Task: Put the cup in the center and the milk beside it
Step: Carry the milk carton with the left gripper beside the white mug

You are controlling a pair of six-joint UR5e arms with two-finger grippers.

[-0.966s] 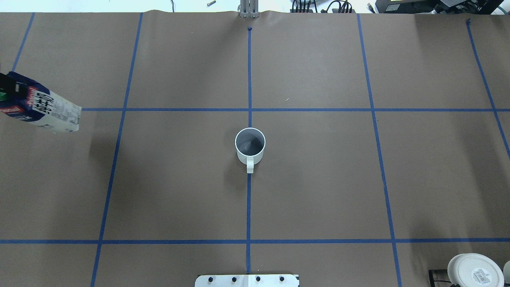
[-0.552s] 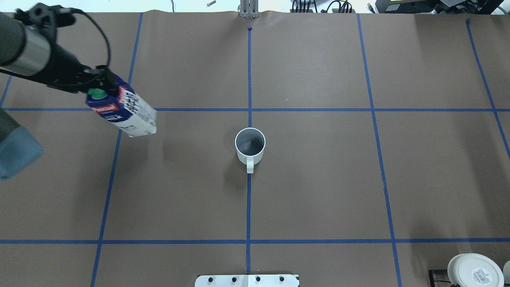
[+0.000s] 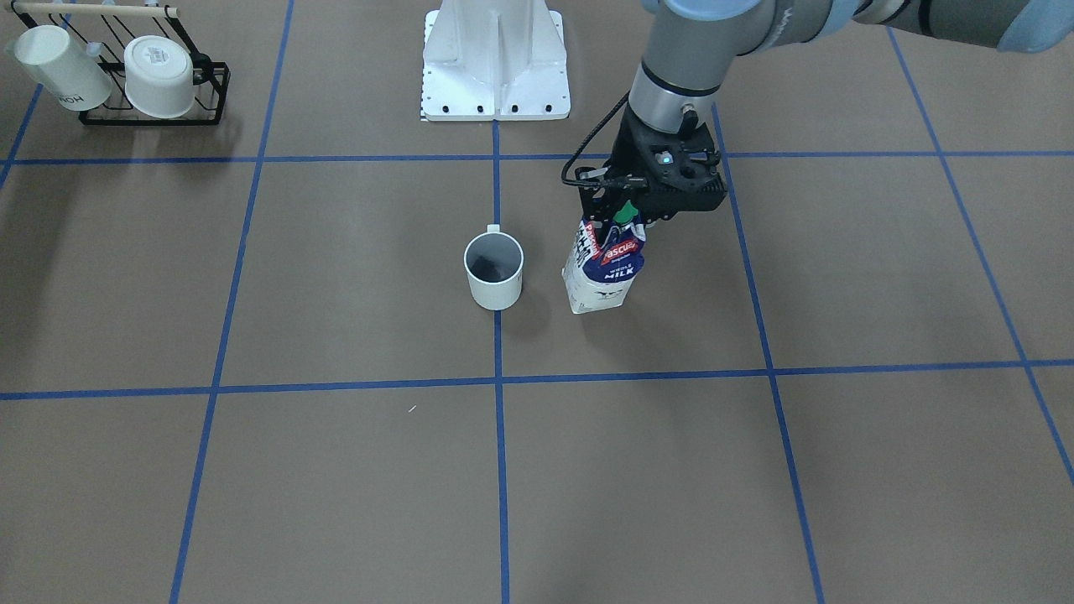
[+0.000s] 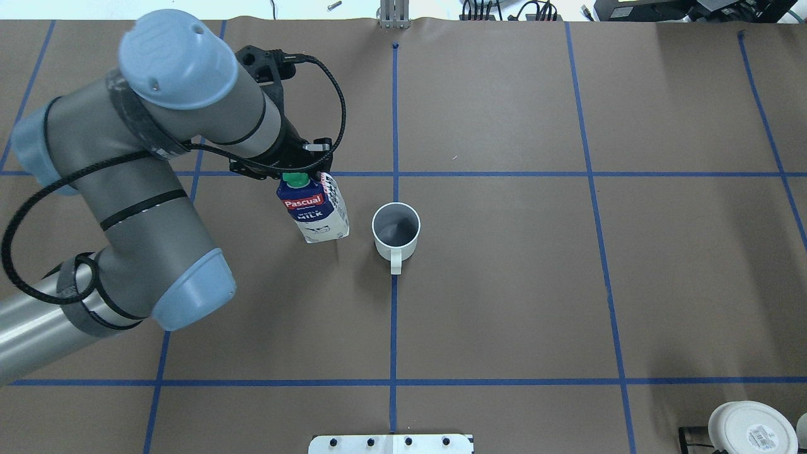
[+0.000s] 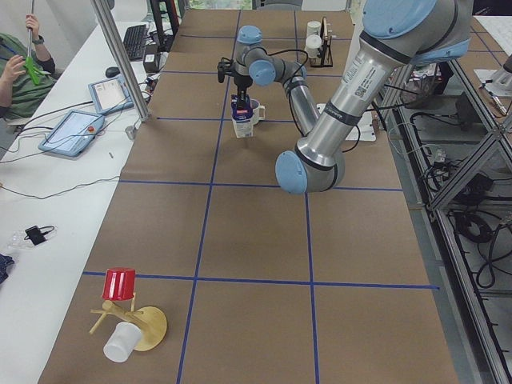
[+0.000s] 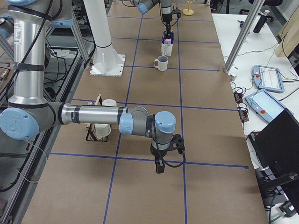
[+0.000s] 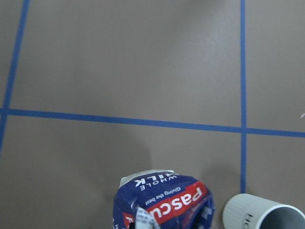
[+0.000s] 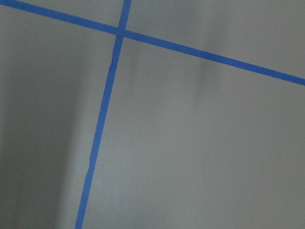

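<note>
The plain white cup [image 4: 396, 230] stands upright on the blue line in the center [image 4: 479, 252] of the brown tabletop, handle toward the robot. It also shows in the front view [image 3: 494, 268]. My left gripper [image 4: 296, 171] is shut on the top of the milk carton [image 4: 315, 213], near its green cap. The carton hangs slightly tilted just left of the cup, apart from it, its base at or just above the table [image 3: 597, 298]. The left wrist view shows the carton [image 7: 164, 200] and the cup's rim [image 7: 259, 217]. My right gripper [image 6: 159, 165] shows only in the right side view; I cannot tell its state.
A black wire rack [image 3: 210, 92] holding white mugs [image 3: 159, 75] stands by the robot's right side; one mug shows at the overhead view's bottom right [image 4: 750, 429]. The white base plate [image 3: 495, 84] sits on the robot's side of the cup. A wooden stand with a red cup [image 5: 120, 284] is at the left end.
My left arm has carried the milk carton from the table's far left edge rightwards to just beside the cup. The cup has not moved.
</note>
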